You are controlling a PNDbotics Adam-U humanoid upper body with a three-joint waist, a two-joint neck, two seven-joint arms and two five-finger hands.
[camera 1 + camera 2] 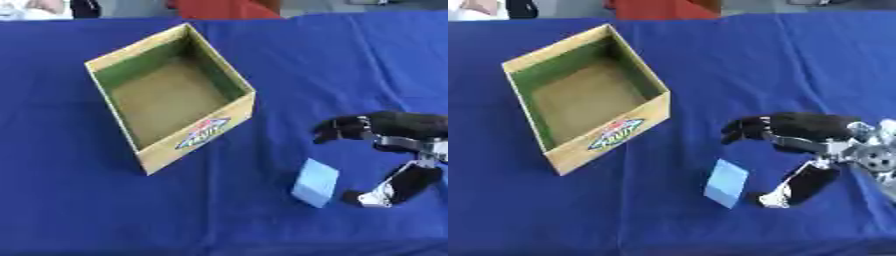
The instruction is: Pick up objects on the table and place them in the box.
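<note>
An open cardboard box (230, 114) with a green inner wall and a brown floor stands left of centre on the blue cloth; nothing shows inside it. A small light-blue block (316, 182) lies on the cloth to the box's lower right. My right hand (802, 130) comes in from the right edge and hovers just right of the block, open, with the fingers spread above it and the thumb (798, 187) below. The block sits at the mouth of that gap and is not gripped. My left hand appears in neither view.
The blue cloth (70, 210) covers the whole table. A red thing (226, 9) and a person's pale sleeve (35, 9) show past the far edge.
</note>
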